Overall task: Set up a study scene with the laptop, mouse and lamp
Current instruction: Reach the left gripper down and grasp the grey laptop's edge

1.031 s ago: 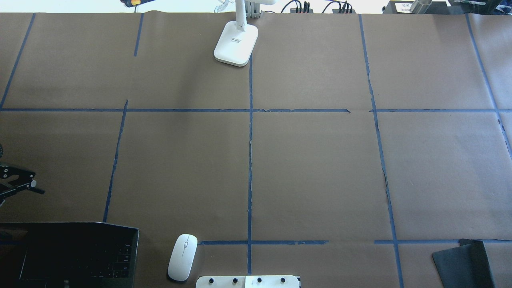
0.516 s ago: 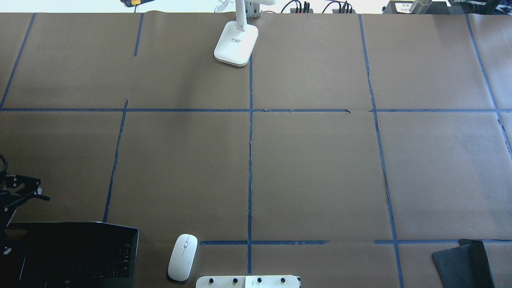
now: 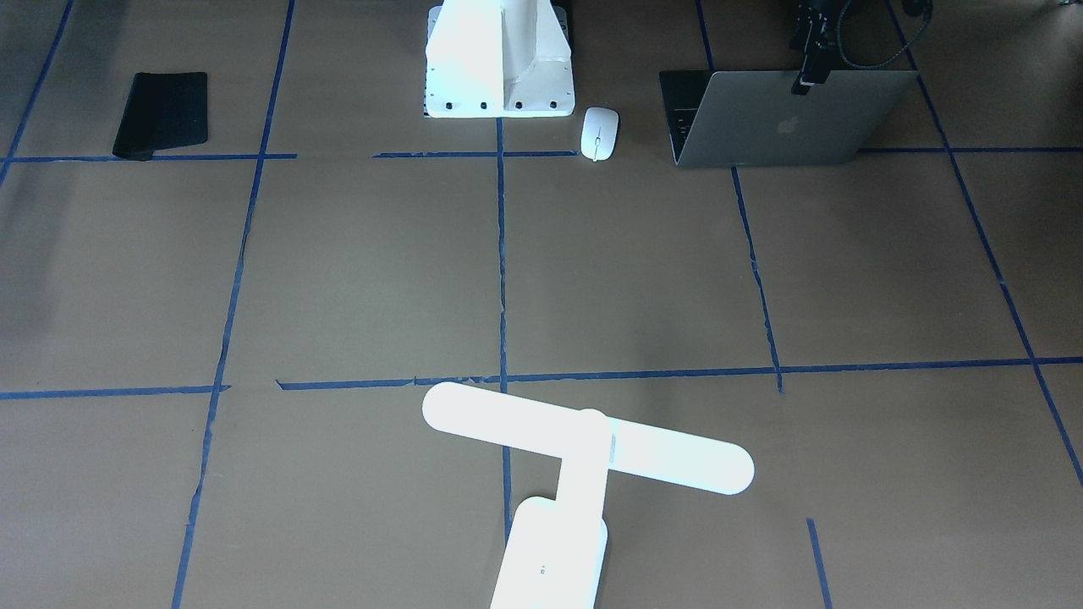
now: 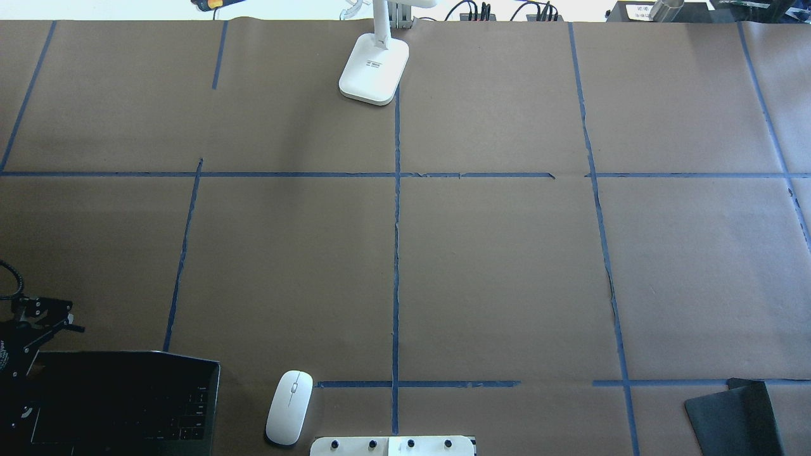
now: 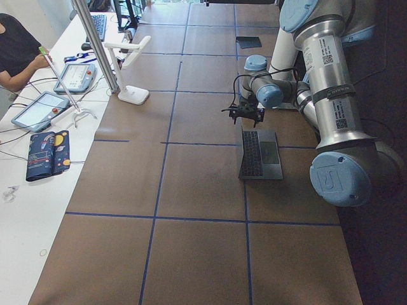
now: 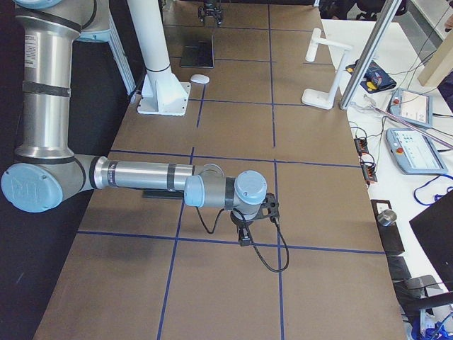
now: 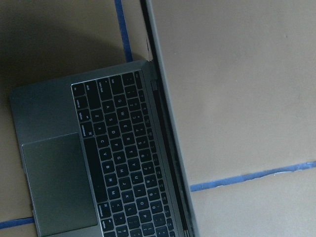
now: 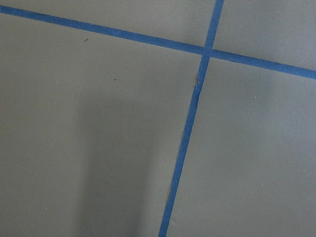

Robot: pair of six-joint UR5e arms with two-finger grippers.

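Two risks with the left gripper, jaws seemingly apart, at the lid edge of the open laptop beside the mouse: a hard push slams or skids it; the right gripper stands wide open

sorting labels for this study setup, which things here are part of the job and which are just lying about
For the job:
laptop
mouse
lamp

Just lying about:
black mat
white pedestal
tablets on the side bench
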